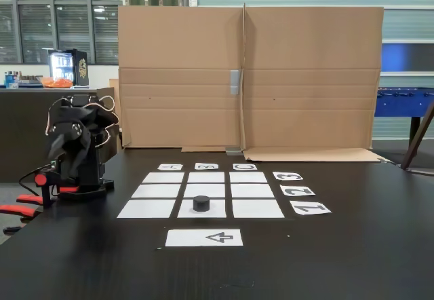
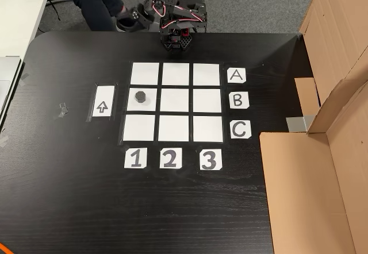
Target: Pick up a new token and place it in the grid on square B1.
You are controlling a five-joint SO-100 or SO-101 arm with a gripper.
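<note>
Landmark: the grid [image 2: 175, 102]; all places given from it.

Arrow sheet [image 1: 203, 237]: white, nearest item in the fixed view, just in front of the grid's number-1 row; arrow points leftward there.

Token [image 1: 201, 203]: small dark squat puck, standing flat on square B1 [image 1: 187, 210], roughly centred and inside the paper's edges; also seen from above [image 2: 140, 96] in the middle cell of the column over card 1 [image 2: 135, 158]; round and faceted, so no long axis and no facing direction can be told; its only axis is upright.

Letter cards A, B, C and number cards: border the grid on two sides.

Arm [image 1: 73, 147]: folded at the table edge beside the grid's A side, well apart from the token; claw [image 2: 133, 17] tucked in, opening cannot be told; nothing visibly held.

Cardboard screen [image 1: 251, 76]: upright beyond the grid.

Risks, as judgement: placement looks complete; any further reach over the grid could nudge the token off B1 or shift the loose paper cells; a fresh token is not evident.
</note>
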